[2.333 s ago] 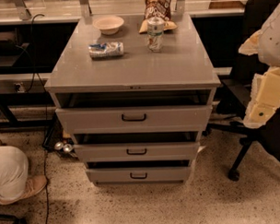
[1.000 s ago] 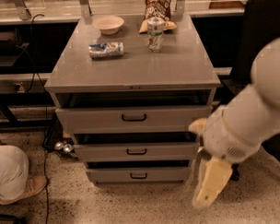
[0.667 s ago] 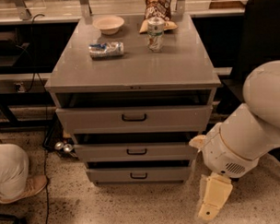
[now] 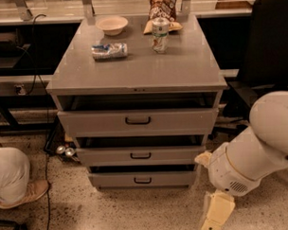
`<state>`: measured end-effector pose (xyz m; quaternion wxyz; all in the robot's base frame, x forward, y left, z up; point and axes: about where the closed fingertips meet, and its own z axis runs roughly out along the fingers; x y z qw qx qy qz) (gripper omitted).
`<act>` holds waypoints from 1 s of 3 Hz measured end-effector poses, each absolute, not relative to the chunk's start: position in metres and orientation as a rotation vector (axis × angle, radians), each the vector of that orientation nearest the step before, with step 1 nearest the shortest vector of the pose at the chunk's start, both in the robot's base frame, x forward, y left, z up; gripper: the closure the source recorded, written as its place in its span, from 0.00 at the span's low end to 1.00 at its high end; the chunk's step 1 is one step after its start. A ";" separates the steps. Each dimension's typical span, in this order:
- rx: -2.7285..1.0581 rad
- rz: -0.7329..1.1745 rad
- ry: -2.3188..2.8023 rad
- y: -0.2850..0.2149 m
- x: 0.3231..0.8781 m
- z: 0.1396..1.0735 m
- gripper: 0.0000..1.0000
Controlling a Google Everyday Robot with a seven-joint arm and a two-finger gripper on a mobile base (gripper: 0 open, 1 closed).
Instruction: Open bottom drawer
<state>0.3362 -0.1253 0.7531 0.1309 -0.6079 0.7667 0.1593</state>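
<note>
The bottom drawer (image 4: 174, 178) is the lowest of three grey drawers in the cabinet (image 4: 133, 74). It has a short flat front and a small black loop handle (image 4: 143, 180). A dark gap shows above its front, and its inside is hidden. The middle drawer (image 4: 183, 154) and the taller top drawer (image 4: 87, 124) sit above it. My white arm (image 4: 252, 155) comes in from the right. My gripper (image 4: 215, 213) hangs low near the floor, right of the bottom drawer's right end and apart from it, well away from the handle.
On the cabinet top are a bowl (image 4: 111, 24), a crushed bottle (image 4: 109, 50), a clear bottle (image 4: 160, 35) and a snack bag (image 4: 162, 7). A black chair (image 4: 269, 41) stands at the right. A person's leg and shoe (image 4: 16, 180) are at the left, with cables and cans (image 4: 64, 150) on the floor.
My arm has swung down from the right edge and now sits lower beside the cabinet's right side, the gripper close to the floor. The drawers have not moved.
</note>
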 end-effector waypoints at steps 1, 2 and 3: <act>-1.698 0.622 2.231 -0.122 0.320 0.680 0.00; -1.615 0.781 2.146 -0.093 0.326 0.580 0.00; -1.533 0.795 2.053 -0.068 0.362 0.529 0.00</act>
